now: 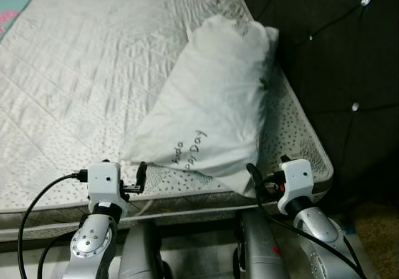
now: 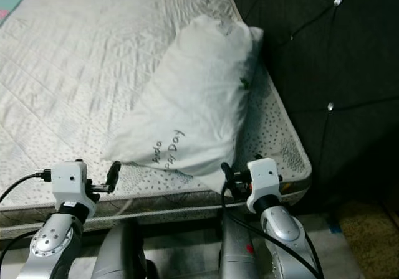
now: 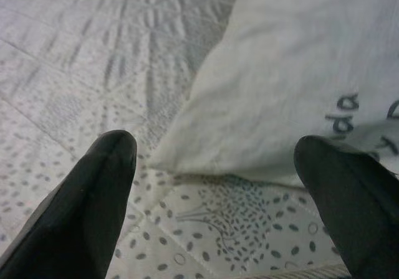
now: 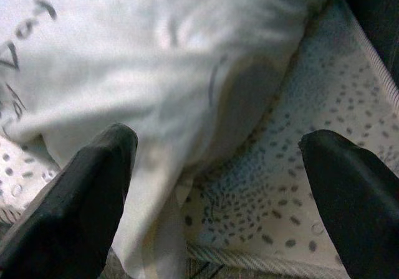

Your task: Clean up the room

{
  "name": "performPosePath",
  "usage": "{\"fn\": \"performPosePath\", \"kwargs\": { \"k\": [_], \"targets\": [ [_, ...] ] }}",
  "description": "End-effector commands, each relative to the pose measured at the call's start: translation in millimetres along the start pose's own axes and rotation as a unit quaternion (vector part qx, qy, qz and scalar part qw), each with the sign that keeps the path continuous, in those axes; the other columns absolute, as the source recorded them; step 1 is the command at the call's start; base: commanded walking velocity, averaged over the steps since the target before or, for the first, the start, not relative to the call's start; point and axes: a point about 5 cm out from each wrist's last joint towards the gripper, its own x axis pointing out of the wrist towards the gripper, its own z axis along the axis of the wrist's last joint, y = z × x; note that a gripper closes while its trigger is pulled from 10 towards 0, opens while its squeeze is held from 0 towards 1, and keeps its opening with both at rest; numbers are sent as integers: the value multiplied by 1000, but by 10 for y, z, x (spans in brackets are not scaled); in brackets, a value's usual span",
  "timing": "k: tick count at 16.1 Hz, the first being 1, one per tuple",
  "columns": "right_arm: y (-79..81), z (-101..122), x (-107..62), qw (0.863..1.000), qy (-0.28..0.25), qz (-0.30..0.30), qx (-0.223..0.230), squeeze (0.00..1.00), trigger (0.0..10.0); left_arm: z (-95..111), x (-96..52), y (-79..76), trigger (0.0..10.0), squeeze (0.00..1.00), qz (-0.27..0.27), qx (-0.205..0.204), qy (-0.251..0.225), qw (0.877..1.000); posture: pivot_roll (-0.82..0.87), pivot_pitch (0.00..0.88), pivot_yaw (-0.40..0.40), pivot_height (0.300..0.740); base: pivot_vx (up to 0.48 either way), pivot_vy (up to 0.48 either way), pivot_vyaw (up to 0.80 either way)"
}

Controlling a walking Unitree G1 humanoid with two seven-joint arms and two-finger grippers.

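Left gripper (image 3: 215, 167) and right gripper (image 4: 218, 160) both spread wide at mattress (image 1: 75, 92) edge, just short of white pillow (image 1: 215, 104), headboard (image 1: 336, 55) beside.

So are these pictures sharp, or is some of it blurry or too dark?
Both eye views are evenly lit and fairly sharp; the pillow prints read partly, while the headboard stays dark apart from glinting studs. In both wrist views the black fingers loom soft and out of focus, and the pillow looks hazy.
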Motion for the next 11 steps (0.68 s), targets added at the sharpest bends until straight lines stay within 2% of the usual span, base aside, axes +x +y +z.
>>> {"fn": "performPosePath", "kwargs": {
  "k": [1,8,11],
  "targets": [
    [22,-23,-13,1000,4,5,5,0,10000,-51,-16,35,10000,0,7,1,14,1000,-100,214,49,542,0,0,0],
    [40,-6,5,1000,1,16,11,0,10000,-47,-16,25,10000,0,8,0,13,1000,-98,213,51,525,0,0,0],
    [127,138,151,996,-9,57,68,0,10000,-46,-11,28,10000,0,8,-2,13,1000,-90,208,54,525,0,0,0]
  ]
}}
